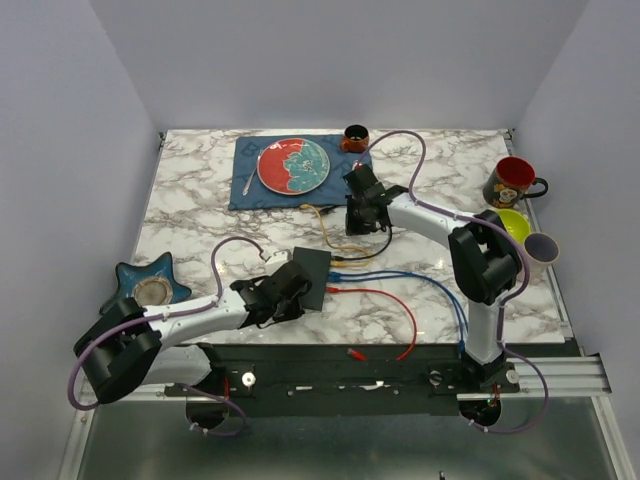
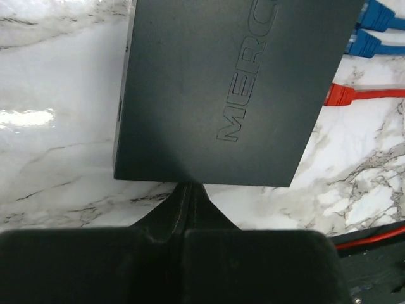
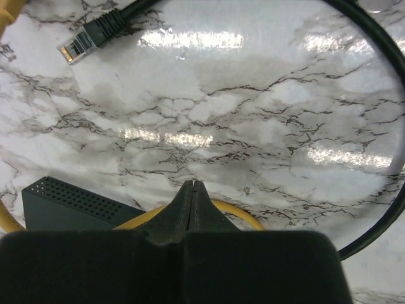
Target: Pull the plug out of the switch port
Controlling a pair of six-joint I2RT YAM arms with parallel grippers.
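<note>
Black fingers of the left gripper (image 2: 188, 187) filled the bottom of its wrist view, pressed together with no gap and nothing between them. Their tips met at the near short edge of the switch (image 2: 215, 88); contact could not be judged. At the switch's three o'clock edge a red plug (image 2: 342, 95) sat against the socket side, with two blue plugs (image 2: 376, 28) toward two o'clock.

From above, the switch (image 1: 313, 276) lay flat on the marble table (image 1: 200, 200), just off its centre toward seven o'clock. The left gripper (image 1: 290, 285) was at its nine o'clock side. The right gripper (image 1: 362, 215) was at one o'clock from it, apart.

Seen from the right wrist, the right gripper (image 3: 193, 185) was likewise closed on nothing, above bare marble. A yellow cable (image 3: 234, 212) curved just behind its tips, and a vented corner of the switch (image 3: 69, 202) showed at eight o'clock. At eleven o'clock a black plug (image 3: 79, 43) lay loose on the table, its clear connector in no socket.
</note>
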